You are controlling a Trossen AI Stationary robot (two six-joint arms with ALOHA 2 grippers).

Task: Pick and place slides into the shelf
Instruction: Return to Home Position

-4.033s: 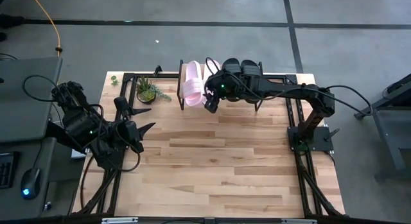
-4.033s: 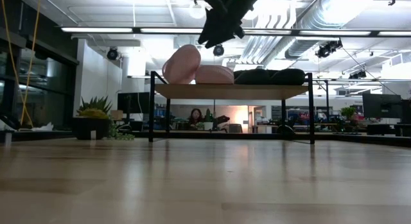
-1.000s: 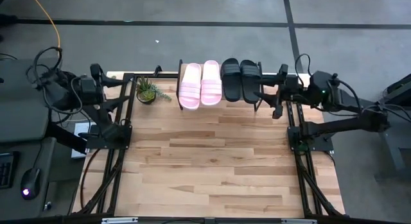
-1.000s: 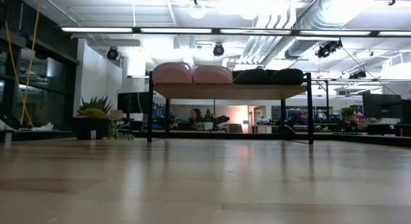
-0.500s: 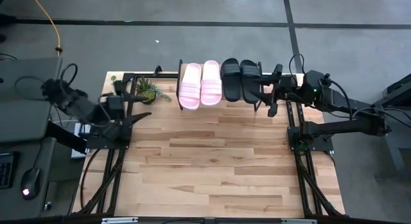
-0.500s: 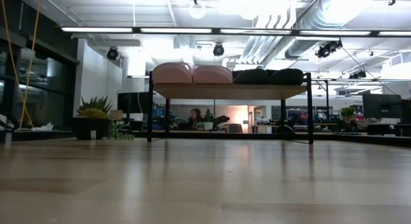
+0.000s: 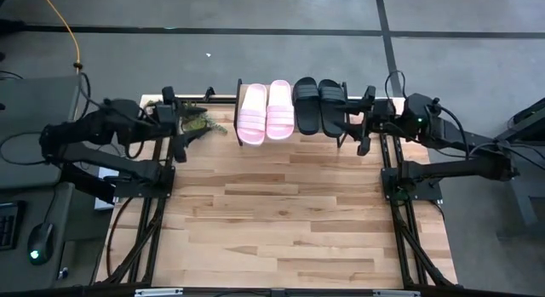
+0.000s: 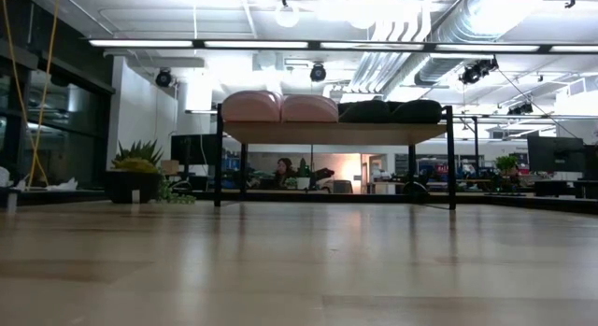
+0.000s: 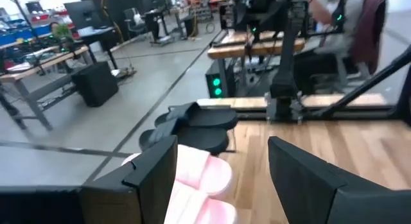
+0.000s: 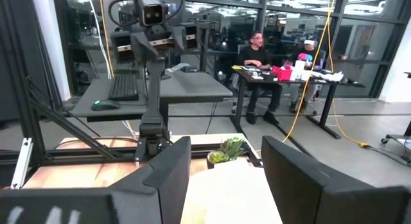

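Two hands, both empty. The left hand [image 9: 220,146] had its fingers about half open with nothing between them. Since half a second before, it had swung up from the 9 o'clock side of the desk to about 10 o'clock, beside the small green potted plant [image 7: 197,120]. The right hand [image 10: 225,144], slightly less open and holding nothing, sat at about 2 o'clock, just off the end of the shelf. It had hardly shifted in that half second. Four seconds before, it had hung over the pink pair, one of which then leaned on its edge.

Outward from the hands, the low shelf with a light wooden plank top and thin black metal legs [image 8: 336,133] stood at the desk's 12 o'clock edge. It carried all four sandals side by side and lying flat: the two pale pink open-toe slides [image 7: 266,112] toward 11 o'clock, the two black open-toe slides [image 7: 318,105] toward 1 o'clock. I judged the placing finished, with only the arms' retreat to rest remaining.

The pale butcher-block wooden desk [image 7: 289,212] stretched toward 6 o'clock. Beyond it lay grey concrete floor with dark seams, and a yellow cable [image 7: 71,33] at 10 o'clock. The low view looked under the shelf into a bright workshop with strip lights, where a person [image 8: 283,166] sat far off. The right wrist view showed more people [image 10: 257,54] seated at a work table.
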